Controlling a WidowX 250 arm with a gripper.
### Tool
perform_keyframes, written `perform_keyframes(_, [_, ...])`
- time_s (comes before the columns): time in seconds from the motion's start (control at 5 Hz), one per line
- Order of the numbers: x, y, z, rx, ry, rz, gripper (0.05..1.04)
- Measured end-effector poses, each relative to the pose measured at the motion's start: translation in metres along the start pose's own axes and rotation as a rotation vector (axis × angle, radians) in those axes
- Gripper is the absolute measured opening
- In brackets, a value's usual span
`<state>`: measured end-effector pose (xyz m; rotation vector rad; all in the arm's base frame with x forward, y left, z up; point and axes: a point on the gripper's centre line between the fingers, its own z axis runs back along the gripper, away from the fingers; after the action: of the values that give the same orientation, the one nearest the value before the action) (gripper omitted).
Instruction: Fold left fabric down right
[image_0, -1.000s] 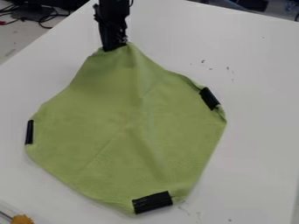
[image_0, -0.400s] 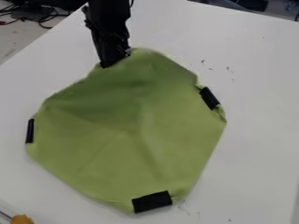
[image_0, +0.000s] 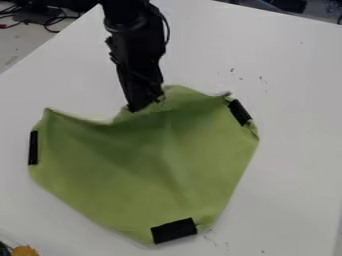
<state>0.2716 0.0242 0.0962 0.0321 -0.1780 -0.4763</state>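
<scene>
One green fabric (image_0: 147, 170) is lying on the white table (image_0: 294, 75) in the camera view, and its upper edge is riding with the gripper (image_0: 145, 106). The arm is coming down from the top and drawing that edge inward and slightly right; the outline is losing its upper peak and is now showing a dip between a pointed left corner and a rounded hump on the right. The jaws are closing together on the cloth, judging by how the edge is following them. The fold is probably only beginning: the held part is still sitting in the upper half, so the next move is likely calling for more travel down and right, kept low. A slack edge could be bunching or slipping out.

The fabric is looking thin, soft and matt, with shallow creases spreading below the grip. Flat black strips are marking its left side (image_0: 33, 148), its upper right (image_0: 239, 112) and its bottom (image_0: 174, 230), and they are holding their places. The table is looking smooth and hard, with small dark scuffs beyond the cloth's right side.
</scene>
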Motion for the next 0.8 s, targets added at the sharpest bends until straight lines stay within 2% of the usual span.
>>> perform_keyframes(0.4, [-0.013,-0.033,0.005,-0.018,-0.005,-0.045,0.058])
perform_keyframes(0.8, [-0.031,-0.071,0.005,-0.014,-0.041,0.08,0.058])
